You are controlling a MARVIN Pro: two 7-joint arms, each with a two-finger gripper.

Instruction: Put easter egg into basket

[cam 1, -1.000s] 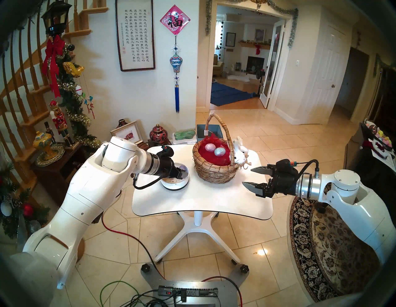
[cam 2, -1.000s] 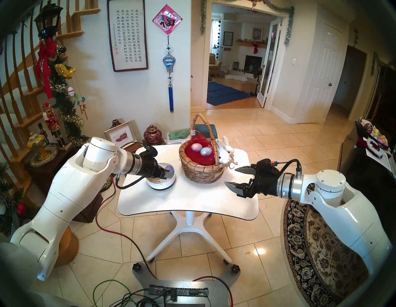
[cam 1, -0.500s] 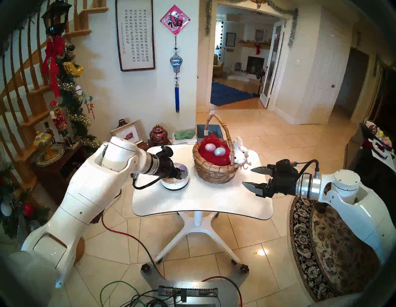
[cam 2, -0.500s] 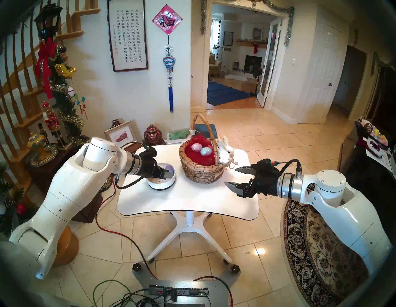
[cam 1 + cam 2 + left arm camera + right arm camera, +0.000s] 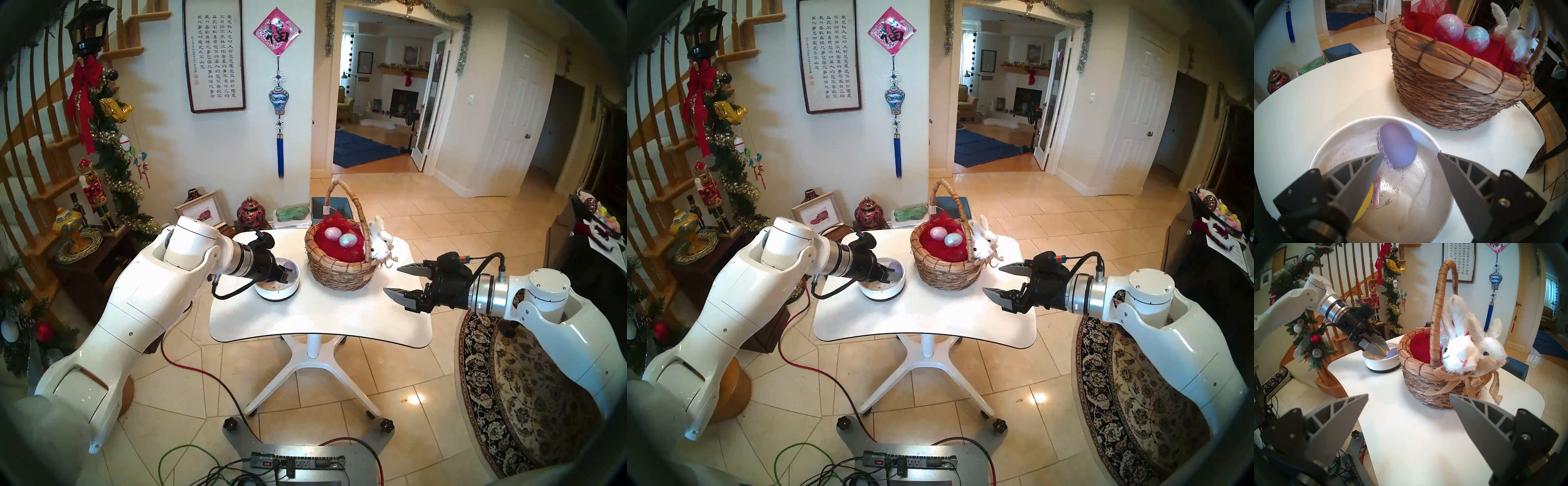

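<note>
Your left gripper (image 5: 1410,154) hangs open in the bowl (image 5: 1322,149) at lower left, purple egg (image 5: 1398,146) ungripped between its fingers. Basket (image 5: 1449,101) upper right. Right gripper (image 5: 397,280) open, empty.

You're in a home's tiled hallway: garlanded wooden staircase (image 5: 40,135), framed calligraphy scroll (image 5: 217,56), and a living room fireplace (image 5: 403,101) through the doorway.

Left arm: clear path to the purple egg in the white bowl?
Probably yes. The left gripper hangs open over the white bowl, the purple egg just beyond its fingertips with nothing between. A yellow egg lies under one finger and may get nudged.
</note>
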